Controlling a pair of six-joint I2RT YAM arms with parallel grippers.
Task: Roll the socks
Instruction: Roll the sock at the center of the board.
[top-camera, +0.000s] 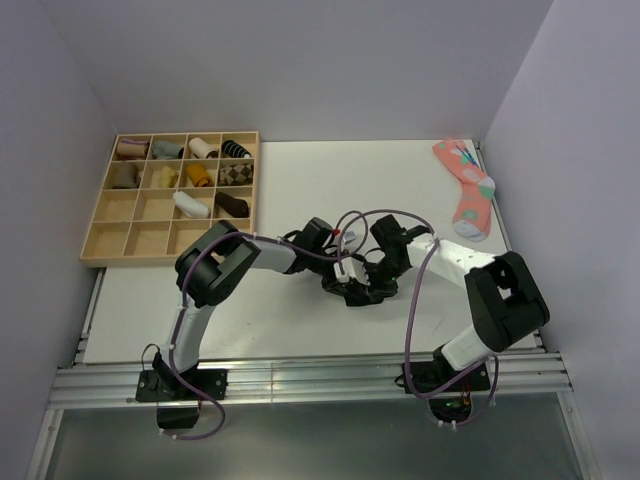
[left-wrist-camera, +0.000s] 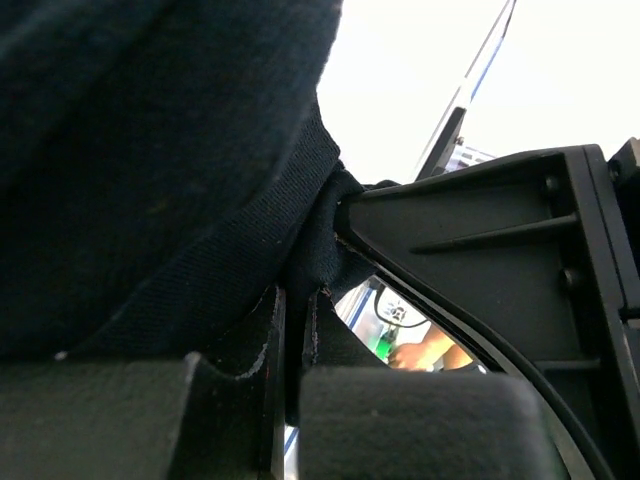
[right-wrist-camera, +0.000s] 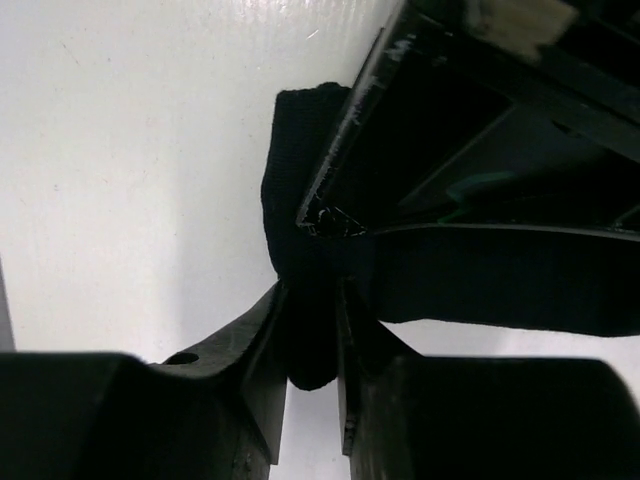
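We find the black sock (top-camera: 358, 291) bunched at mid-bench (top-camera: 300, 190), between both arms. The left hand (left-wrist-camera: 297, 320) is pinched almost closed on a fold of it. The right hand (right-wrist-camera: 312, 310) likewise clamps a fold. We judge it light, soft and limp; best taken by thin folds or edges. It is plain matt black with a fine knit.

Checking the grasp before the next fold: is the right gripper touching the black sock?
Touching. The right wrist view shows the right gripper shut on the black sock, fabric filling the gap between its fingers.
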